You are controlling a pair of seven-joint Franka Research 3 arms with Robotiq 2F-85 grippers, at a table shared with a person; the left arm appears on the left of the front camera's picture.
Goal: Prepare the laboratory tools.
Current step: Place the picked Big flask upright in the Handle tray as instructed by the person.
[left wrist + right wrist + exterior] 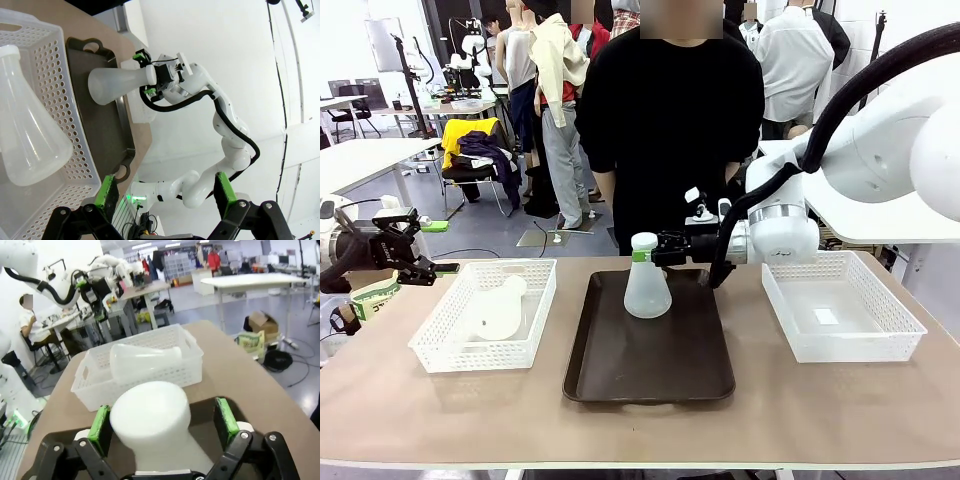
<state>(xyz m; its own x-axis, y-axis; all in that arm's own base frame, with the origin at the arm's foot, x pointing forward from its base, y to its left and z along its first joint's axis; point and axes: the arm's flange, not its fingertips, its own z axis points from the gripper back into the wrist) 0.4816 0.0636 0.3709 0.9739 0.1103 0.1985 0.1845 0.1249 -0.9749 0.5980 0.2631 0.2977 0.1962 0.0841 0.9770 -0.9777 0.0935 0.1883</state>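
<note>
Here, at the left edge of the front view, the left gripper hangs at mid-height with its jaws spread wide and nothing between them. Just to its right, in the lower left of the frame, a white mesh basket sits on the tan table. One frosted conical flask lies on its side inside it, neck pointing toward the far right corner of the basket. In the middle of the frame a dark brown tray lies lengthwise. The second flask stands upright on the tray's far half. The right gripper reaches in horizontally from the right of the frame, level with this flask's neck. In the right wrist view its green pads stand on either side of the neck. The jaws are spread, with a clear gap at the pad on that picture's right, so the neck is not pinched. Further right in the front view, a second white mesh basket rests on the table, well apart from the tray. Behind the tray, at the table's far side, stands a person in a black top.
</note>
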